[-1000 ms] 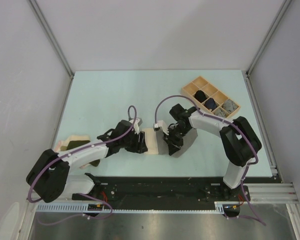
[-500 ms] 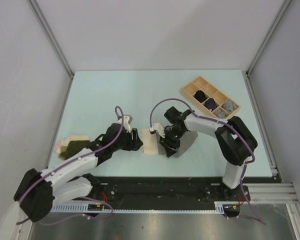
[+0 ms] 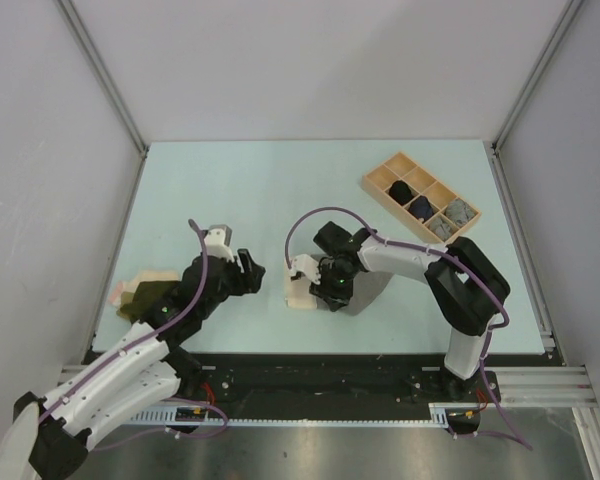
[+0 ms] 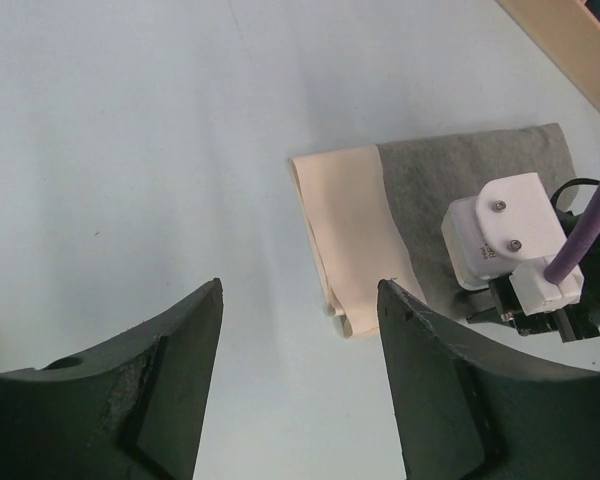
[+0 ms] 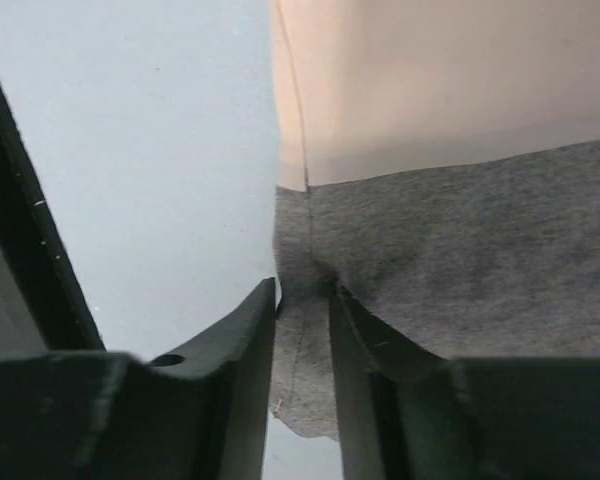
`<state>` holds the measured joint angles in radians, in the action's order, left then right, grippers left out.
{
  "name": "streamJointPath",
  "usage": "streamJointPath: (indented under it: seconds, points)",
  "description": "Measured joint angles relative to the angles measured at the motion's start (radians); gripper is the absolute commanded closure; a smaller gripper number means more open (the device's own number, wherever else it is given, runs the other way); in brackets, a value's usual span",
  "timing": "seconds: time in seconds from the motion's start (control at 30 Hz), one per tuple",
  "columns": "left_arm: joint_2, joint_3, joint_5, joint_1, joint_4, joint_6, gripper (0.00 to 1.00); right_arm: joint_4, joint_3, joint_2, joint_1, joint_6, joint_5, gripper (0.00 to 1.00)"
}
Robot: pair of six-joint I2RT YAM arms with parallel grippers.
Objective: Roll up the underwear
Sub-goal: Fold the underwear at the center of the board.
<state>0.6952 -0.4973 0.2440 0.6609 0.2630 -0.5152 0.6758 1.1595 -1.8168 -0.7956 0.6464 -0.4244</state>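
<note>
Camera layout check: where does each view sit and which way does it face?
Top external: overhead behind the bases, looking down at the table, left arm, right arm, the tray and the underwear.
Left wrist: on the left arm, angled down at the underwear; left hand open in the foreground.
Right wrist: low over the underwear; right hand's fingers slightly apart at its grey edge.
Shared: all three show the underwear.

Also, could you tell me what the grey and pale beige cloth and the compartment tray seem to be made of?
The grey cloth looks like a soft matte knit, possibly cotton jersey: heathered flecks, a stitched seam, and it puckers a little by the right fingertips. The pale beige cloth looks smoother and matte, fibre unclear. The tray looks like light unfinished wood: pale tan, thin flat dividers.
</note>
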Motion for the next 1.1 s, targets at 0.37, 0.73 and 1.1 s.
streamJointPath:
  seconds: [0.37, 0.73, 1.1]
  points:
    - [0.040, 0.000, 0.007, 0.000, 0.011, 0.002, 0.32, -0.037, 0.000, 0.008, -0.005, -0.018, 0.035, 0.92]
    - [0.057, 0.000, -0.063, 0.000, -0.018, 0.039, 0.25, -0.071, 0.000, 0.017, 0.026, -0.056, -0.029, 0.63]
    - [0.081, -0.038, -0.184, -0.001, -0.108, 0.261, 0.02, 0.099, 0.072, 0.030, 0.245, 0.039, -0.329, 0.54]
